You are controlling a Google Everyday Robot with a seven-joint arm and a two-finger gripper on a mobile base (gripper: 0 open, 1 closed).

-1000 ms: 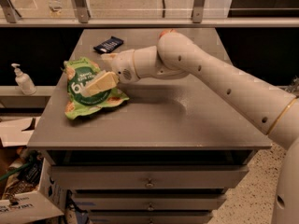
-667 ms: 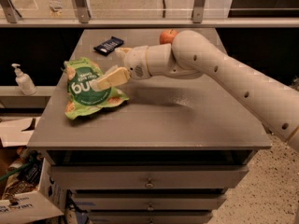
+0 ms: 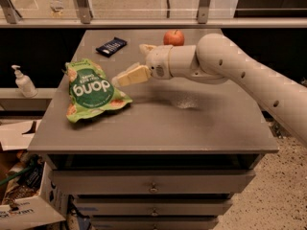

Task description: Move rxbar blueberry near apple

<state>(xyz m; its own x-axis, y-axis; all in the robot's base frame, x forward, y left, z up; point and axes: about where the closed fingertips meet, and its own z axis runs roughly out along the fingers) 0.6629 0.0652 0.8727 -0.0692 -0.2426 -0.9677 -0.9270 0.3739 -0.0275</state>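
Navy-wrapped snack bar (image 3: 111,46) flat at table (image 3: 192,123) rear, apart from apple (image 3: 173,37) | gripper (image 3: 130,63) empty, spread, above table right of bar and chip bag (image 3: 93,90) | likely readied for 1 grasp

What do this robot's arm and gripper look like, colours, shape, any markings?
The arm is a thick, smooth, off-white tube with rounded joints and a few small dark dots; no loose cables show. The gripper, above the table beside the green chip bag, has a rounded white wrist and two flat, cream-yellow jaws.
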